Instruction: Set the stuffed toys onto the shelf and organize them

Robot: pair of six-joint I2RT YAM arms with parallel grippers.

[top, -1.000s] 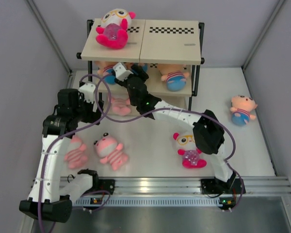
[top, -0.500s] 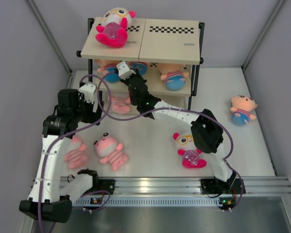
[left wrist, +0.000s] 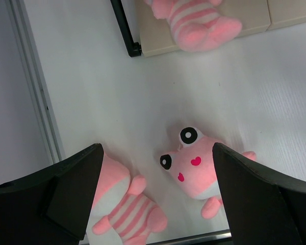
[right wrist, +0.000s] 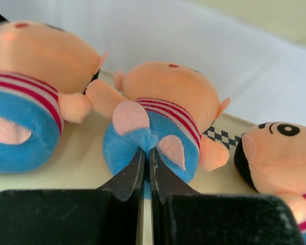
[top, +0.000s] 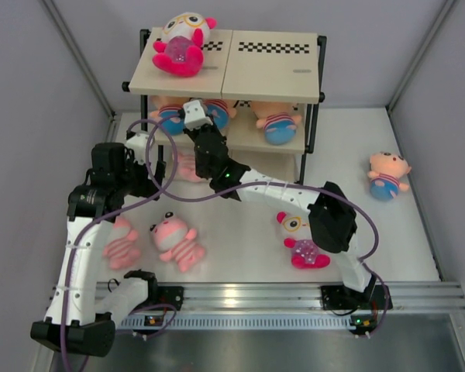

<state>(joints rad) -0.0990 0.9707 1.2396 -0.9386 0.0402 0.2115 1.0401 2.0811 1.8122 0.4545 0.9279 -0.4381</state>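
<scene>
At far left of the top view, the left gripper [top: 143, 142] [left wrist: 156, 152] hangs above the table [top: 240, 225] with its fingers spread wide and nothing between them. Its wrist view looks down on two toys lying on the table: the first pink toy [top: 122, 242] [left wrist: 125, 209], partly under the left arm, and just to its right the second pink toy [top: 174, 236] [left wrist: 194, 171], face up. The shelf [top: 271, 74] [left wrist: 252, 15] [right wrist: 81, 163] stands at the far side. A third pink toy [top: 187, 167] [left wrist: 196, 23] lies on the left end of its bottom board. The top white toy [top: 180, 45] lies on the left half of the top board. The middle board holds three in a row: left peach toy [top: 167, 115] [right wrist: 25, 87], middle peach toy [top: 219, 111] [right wrist: 163, 112] and right peach toy [top: 277, 124] [right wrist: 275, 153]. The right gripper [top: 198, 116] [right wrist: 146, 153] reaches in at the middle board, fingers pressed together and pinching the blue bottom of the middle peach toy between its feet. Right of centre, the low white toy [top: 302, 236] lies on the table beside the right arm. At far right, the far peach toy [top: 387, 177] lies on the table, well apart from the shelf.
</scene>
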